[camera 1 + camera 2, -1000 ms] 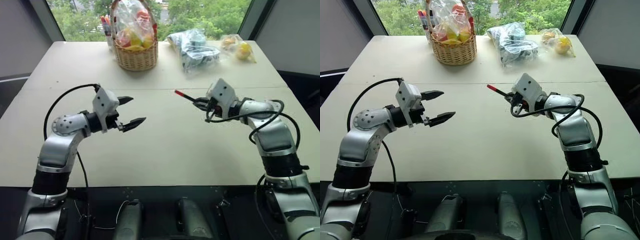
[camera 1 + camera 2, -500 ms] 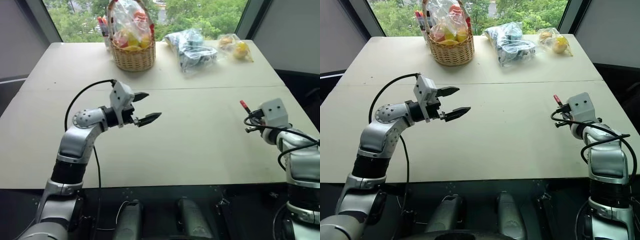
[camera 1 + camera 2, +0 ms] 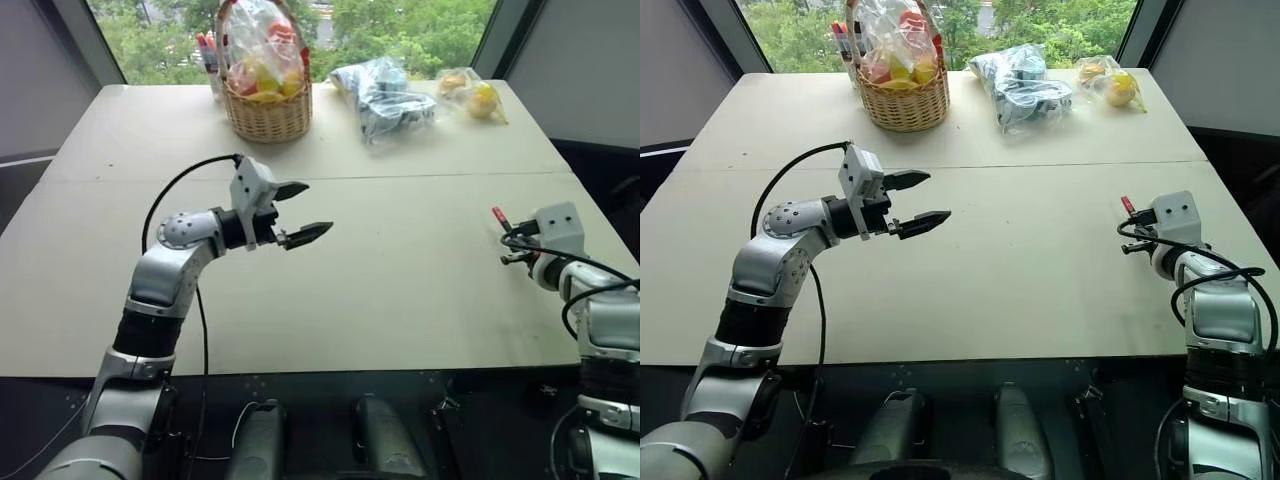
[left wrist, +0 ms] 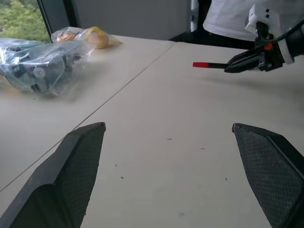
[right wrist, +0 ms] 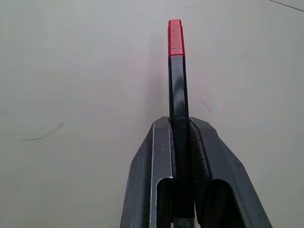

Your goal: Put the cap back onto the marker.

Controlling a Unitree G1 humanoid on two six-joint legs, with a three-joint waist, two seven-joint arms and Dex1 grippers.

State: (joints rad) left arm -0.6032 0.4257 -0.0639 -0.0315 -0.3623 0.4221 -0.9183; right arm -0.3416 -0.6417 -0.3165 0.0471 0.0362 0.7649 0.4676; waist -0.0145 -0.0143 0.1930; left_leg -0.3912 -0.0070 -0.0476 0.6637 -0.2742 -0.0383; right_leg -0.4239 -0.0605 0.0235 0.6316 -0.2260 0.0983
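Right hand (image 5: 180, 124) at about 3 o'clock on the desk (image 3: 400, 290), near the right edge; fingers pressed together on the marker (image 5: 177, 85). Black barrel runs out past the fingertips and ends in a red section, which in the right wrist view looks like the cap (image 5: 175, 38) seated on the end. Cannot be sure it is fully home; no gap visible between red and black. Marker held clear above the desk, nothing beside it.

Left hand (image 3: 302, 213) near desk centre, toward 10 o'clock, fingers spread wide, nothing between them, pointing across at the right hand. The two hands well apart.

Far edge, 11 to 1 o'clock: wicker basket (image 3: 268, 112) with bagged fruit, clear bag of dark parts (image 3: 388, 95), small bag of yellow fruit (image 3: 476, 92).

Risks, as judged:
- Grip sits on the rear of the barrel, long overhang; a tap of the red end on the desk could lever the marker askew in the fingers.
- Let go this close to the right edge, the round barrel may roll off.
- If the cap is only loosely pushed on, setting down could knock it free.
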